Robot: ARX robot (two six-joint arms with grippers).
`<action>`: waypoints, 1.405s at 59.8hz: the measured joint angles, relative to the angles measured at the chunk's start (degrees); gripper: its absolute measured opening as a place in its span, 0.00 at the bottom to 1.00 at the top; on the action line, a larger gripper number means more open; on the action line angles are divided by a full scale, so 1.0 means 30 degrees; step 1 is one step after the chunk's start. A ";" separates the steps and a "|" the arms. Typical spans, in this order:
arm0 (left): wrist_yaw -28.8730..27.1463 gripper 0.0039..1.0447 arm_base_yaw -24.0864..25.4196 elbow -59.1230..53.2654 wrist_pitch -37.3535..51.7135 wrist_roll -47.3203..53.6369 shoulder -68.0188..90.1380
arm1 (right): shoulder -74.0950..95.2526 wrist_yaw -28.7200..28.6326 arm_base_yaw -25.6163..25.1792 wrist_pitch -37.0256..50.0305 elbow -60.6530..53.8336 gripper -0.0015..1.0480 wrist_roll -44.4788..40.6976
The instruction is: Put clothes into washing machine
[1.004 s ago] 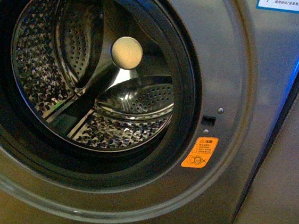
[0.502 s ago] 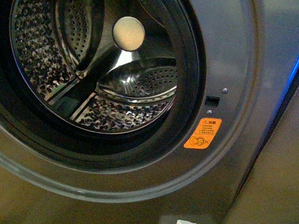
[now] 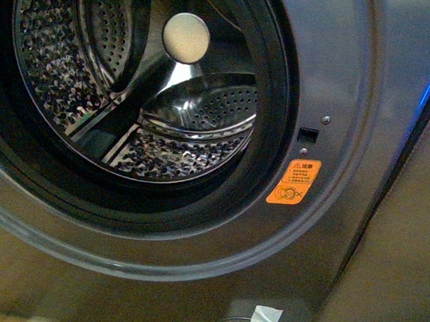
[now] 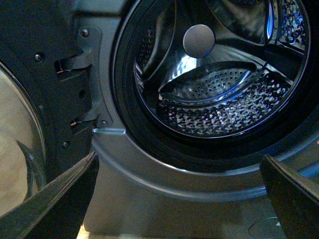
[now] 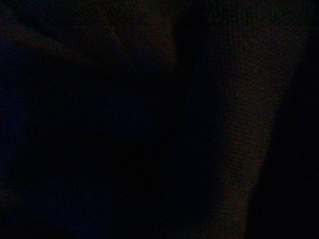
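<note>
A: Since the right wrist view is dark, can you place the clothes?
B: No, I cannot tell where they lie, nor how my right gripper stands.
A: And the washing machine (image 3: 339, 82)?
B: Close ahead of me, its door (image 4: 50, 99) open to one side, the steel drum (image 3: 56, 60) and cream hub (image 3: 186, 37) in plain sight. My left gripper (image 4: 179, 159) hangs just outside the porthole, low, fingers (image 4: 60, 199) spread wide, gripping nothing. An orange sticker (image 3: 293, 181) sits right of the opening; a scrap of white tape (image 3: 264, 320) lies low on the front panel.
</note>
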 joint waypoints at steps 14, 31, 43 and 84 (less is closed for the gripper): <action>0.0000 0.94 0.0000 0.0000 0.0000 0.0000 0.0007 | 0.0168 -0.0146 -0.0437 -0.0707 0.0058 0.93 -0.0423; 0.0000 0.94 0.0000 0.0000 0.0000 0.0000 0.0000 | -0.2718 -0.0743 -0.0627 0.1989 -0.3388 0.42 0.1836; -0.0007 0.94 0.0000 0.0000 0.0000 0.0000 0.0000 | -0.7847 -0.1931 -0.0539 0.4830 -0.6237 0.11 0.2499; 0.0000 0.94 0.0000 0.0000 0.0000 0.0000 0.0000 | -3.0381 -0.9632 0.0160 0.6368 -0.8859 0.05 1.1220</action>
